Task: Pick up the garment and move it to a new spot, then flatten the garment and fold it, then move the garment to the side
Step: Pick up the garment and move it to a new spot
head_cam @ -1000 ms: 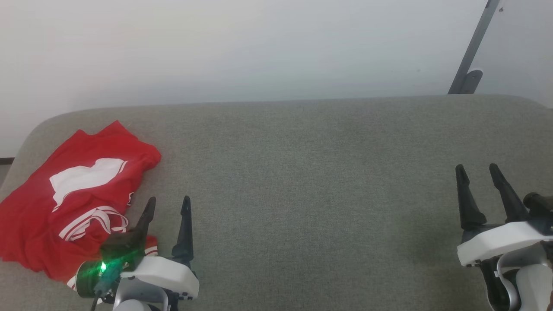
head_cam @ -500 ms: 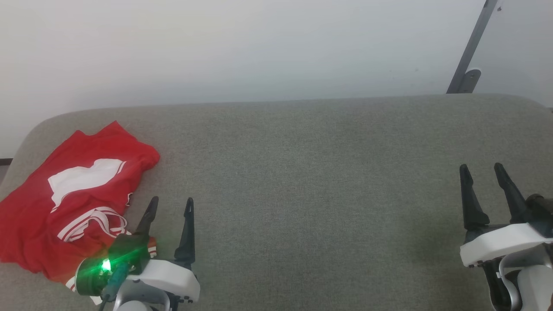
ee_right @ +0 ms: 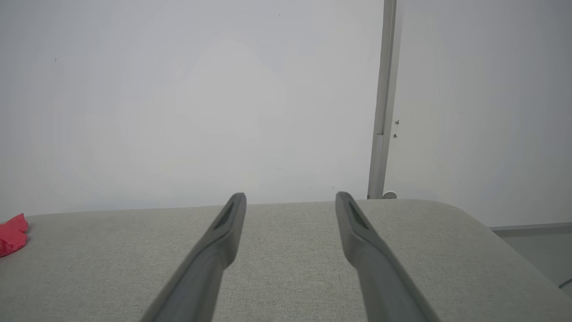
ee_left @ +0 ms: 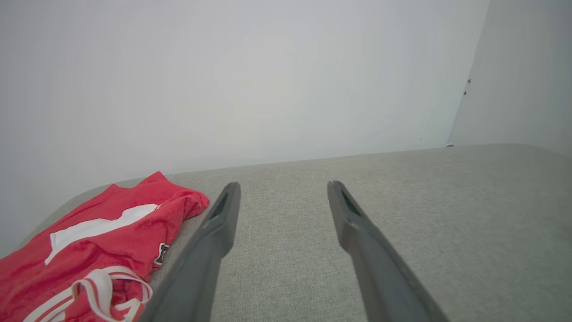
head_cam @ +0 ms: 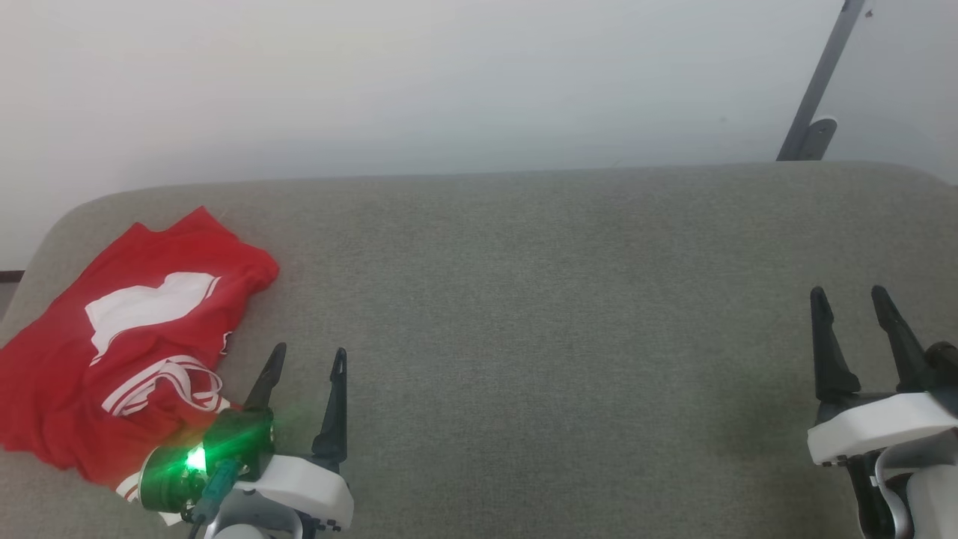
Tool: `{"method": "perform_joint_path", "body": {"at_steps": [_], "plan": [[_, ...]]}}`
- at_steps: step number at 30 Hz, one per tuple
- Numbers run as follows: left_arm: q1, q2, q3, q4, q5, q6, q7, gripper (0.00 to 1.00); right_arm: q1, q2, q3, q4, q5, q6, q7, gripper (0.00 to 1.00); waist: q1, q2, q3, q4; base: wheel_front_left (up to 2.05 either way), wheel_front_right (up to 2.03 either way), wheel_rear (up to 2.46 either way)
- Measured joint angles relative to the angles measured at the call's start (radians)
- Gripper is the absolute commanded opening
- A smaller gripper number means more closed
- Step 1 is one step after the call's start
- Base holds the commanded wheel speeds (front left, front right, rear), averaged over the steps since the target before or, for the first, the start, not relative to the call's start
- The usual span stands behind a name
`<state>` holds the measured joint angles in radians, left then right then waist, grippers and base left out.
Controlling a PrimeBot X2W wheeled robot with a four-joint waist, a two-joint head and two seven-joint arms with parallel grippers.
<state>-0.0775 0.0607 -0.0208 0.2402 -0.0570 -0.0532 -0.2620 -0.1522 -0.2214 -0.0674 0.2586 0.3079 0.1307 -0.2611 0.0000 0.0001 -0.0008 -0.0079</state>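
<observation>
The garment (head_cam: 127, 344), a bright red jersey shirt with a large white patch and white-and-red striped trim, lies crumpled at the left end of the grey upholstered surface (head_cam: 524, 299). It also shows at the lower left of the left wrist view, garment (ee_left: 98, 241), and as a red scrap at the far left of the right wrist view, garment (ee_right: 12, 235). My left gripper (head_cam: 309, 357) hovers open just right of the shirt's near edge, nothing between its fingers (ee_left: 221, 223). My right gripper (head_cam: 849, 297) stands open and empty at the far right, well away from the shirt.
A pale wall rises right behind the surface's far edge. A grey metal post (head_cam: 816, 90) leans at the back right, post (ee_right: 382, 103) in the right wrist view. The surface has rounded corners; its right end drops to the floor (ee_right: 536, 241).
Both grippers have shifted slightly right and toward the near edge, staying open. The garment has not moved.
</observation>
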Motion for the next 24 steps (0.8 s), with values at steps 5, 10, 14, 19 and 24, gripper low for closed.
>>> {"method": "perform_joint_path", "body": {"at_steps": [5, 10, 14, 19, 24], "plan": [[-0.001, -0.003, -0.001, 0.009, 0.0, -0.004, 0.0, 1.0, 0.007, 0.001, -0.002, -0.003, 0.014, 0.0, 0.0, 1.0, -0.0001, 0.0, 0.002, 0.024, 0.0, 0.0, 0.0], [-0.004, -0.007, -0.012, 0.009, -0.003, 0.012, 0.0, 1.0, 0.024, 0.002, 0.005, -0.011, 0.019, 0.0, 0.0, 1.0, 0.0, 0.0, 0.003, 0.081, 0.0, 0.0, 0.0], [-0.001, -0.008, -0.02, 0.009, -0.005, 0.023, -0.001, 1.0, 0.028, 0.004, 0.029, -0.017, 0.019, 0.0, 0.0, 1.0, 0.0, 0.0, 0.005, 0.149, 0.0, 0.0, 0.0], [0.002, -0.008, -0.02, 0.007, -0.01, 0.031, -0.001, 1.0, 0.028, 0.005, 0.051, -0.02, 0.018, 0.0, -0.001, 1.0, 0.0, 0.0, 0.009, 0.232, 0.0, 0.0, 0.0], [0.021, -0.008, -0.014, 0.005, -0.021, 0.04, -0.001, 1.0, 0.027, 0.016, 0.1, -0.017, 0.018, 0.0, -0.001, 1.0, 0.0, 0.0, 0.011, 0.372, 0.0, 0.0, 0.0]]}}
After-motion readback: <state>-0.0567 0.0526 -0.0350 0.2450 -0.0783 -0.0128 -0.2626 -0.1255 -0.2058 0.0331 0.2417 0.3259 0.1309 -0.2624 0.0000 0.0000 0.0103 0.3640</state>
